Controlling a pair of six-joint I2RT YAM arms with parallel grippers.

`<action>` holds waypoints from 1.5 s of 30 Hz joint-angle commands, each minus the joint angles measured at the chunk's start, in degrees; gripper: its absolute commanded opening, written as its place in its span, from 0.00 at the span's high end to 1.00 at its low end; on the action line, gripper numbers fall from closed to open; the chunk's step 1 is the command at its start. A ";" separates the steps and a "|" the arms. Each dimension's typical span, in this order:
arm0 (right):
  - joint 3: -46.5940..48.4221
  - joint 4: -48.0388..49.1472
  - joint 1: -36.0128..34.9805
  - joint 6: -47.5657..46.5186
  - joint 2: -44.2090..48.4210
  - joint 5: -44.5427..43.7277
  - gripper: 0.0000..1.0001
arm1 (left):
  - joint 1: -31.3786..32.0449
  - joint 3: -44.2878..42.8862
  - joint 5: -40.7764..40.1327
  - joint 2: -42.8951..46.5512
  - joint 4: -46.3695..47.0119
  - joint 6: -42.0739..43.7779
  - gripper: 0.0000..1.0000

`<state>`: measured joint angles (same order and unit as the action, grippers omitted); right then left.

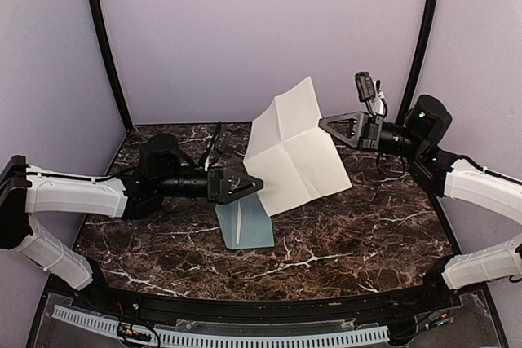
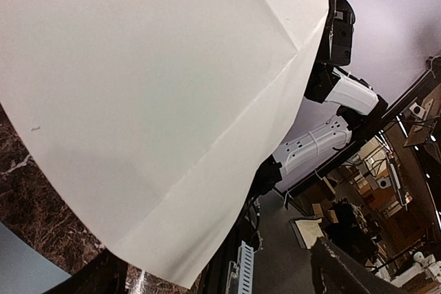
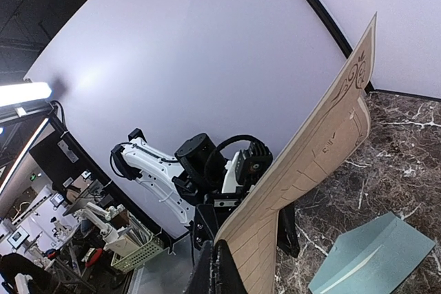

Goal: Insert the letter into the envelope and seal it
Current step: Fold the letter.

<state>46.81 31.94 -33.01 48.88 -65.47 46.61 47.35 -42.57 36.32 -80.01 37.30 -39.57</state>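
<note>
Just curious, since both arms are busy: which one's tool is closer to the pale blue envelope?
Left. The left tool sits by the far edge of the envelope; the right tool is farther off, gripping the letter.
</note>
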 commanded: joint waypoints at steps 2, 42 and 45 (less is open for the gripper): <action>-0.66 5.53 -0.62 1.83 -0.32 0.02 1.00 | 0.86 -2.82 1.67 -1.46 6.47 0.33 0.23; 7.91 -36.14 4.80 -24.38 3.40 -14.14 0.07 | -2.84 -15.16 3.72 1.37 -31.78 24.70 1.00; 11.86 -41.46 2.70 -30.48 1.14 -11.18 0.07 | -2.88 -19.64 7.26 -1.60 -40.48 29.83 1.00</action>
<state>53.36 3.81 -28.12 31.57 -62.59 34.87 44.47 -56.86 36.95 -78.89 12.71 -20.69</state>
